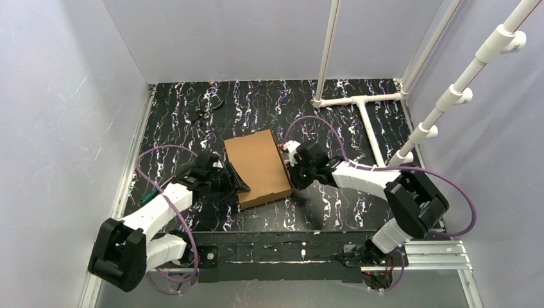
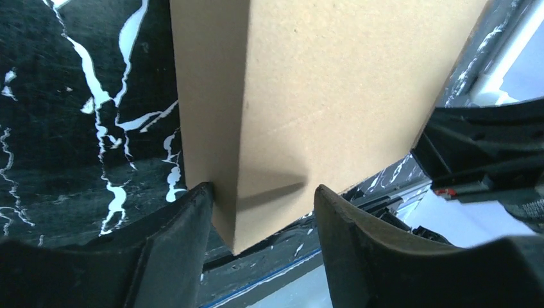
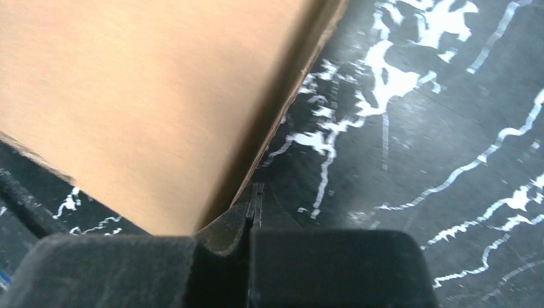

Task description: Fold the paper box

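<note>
Paper box [image 1: 256, 165] on marbled surface [image 1: 173, 115].
Corner straddled by released left end effector [image 2: 260, 199]; edge met by clenched right end effector [image 3: 256, 205].

My table [image 1: 173, 109]: black, white veining. Paper box [image 1: 260, 167] sits mid-table; white pipe frame [image 1: 359, 100] lies at far right.

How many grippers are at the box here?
2. The left gripper is open, astride the near-left corner of the box; the right gripper is shut, against its right edge.
</note>
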Controlling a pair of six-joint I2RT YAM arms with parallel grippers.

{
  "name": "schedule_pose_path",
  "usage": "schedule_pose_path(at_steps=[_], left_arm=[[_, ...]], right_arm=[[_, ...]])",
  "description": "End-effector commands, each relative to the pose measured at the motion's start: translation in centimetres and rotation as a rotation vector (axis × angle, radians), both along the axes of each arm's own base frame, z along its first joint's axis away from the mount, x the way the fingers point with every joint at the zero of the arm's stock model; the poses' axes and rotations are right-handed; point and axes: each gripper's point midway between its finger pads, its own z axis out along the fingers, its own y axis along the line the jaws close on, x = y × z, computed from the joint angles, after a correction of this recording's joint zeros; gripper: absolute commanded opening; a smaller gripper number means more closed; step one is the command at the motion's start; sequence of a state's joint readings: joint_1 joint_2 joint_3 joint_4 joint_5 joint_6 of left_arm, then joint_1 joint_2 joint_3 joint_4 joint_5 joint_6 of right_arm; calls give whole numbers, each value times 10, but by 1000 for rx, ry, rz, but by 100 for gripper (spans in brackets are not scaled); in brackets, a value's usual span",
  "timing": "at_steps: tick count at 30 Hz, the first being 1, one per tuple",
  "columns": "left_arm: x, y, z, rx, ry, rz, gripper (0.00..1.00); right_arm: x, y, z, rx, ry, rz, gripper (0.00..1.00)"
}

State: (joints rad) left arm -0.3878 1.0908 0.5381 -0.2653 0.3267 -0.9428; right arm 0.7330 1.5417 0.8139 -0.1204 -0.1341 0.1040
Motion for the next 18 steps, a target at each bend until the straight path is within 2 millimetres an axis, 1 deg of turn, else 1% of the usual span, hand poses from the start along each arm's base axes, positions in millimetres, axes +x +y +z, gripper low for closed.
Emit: schedule_pose_path(at_steps=[1,3,4,5,6,8,11,12,13,14,16,18], left_arm=[[17,-27,14,-21,-33,27,55],[20,-42,17,-26,-35,15,52],[21,-51,18,-35,-36,9,52],[25,-56,18,-41,-41,21,51],[27,-63,20,-51,-48,19,49],[32,-70,22,-51,-51,25,48],[38,-72,24,-46,-67,54,48],[38,-70,25,-40,-71,62,48],[38,-67,26,-30,-76,70,48],[36,-63,26,-13,-80,73,48],[32,-55,24,9,-85,83,48],[28,-51,22,16,-86,87,48]], right_arm=[[-10,43,28,107,4,66,1],[-13,51,32,116,19,77,1],[-13,53,32,120,32,69,1],[-14,54,33,124,41,69,1],[-13,55,34,126,43,65,1],[-11,51,35,122,30,43,1],[-6,43,40,120,-12,14,1],[2,35,40,91,-53,-12,1],[12,23,39,53,-84,-51,1],[21,6,35,24,-91,-99,1],[30,-20,27,10,-77,-164,1],[32,-37,21,-12,-95,-191,1]])
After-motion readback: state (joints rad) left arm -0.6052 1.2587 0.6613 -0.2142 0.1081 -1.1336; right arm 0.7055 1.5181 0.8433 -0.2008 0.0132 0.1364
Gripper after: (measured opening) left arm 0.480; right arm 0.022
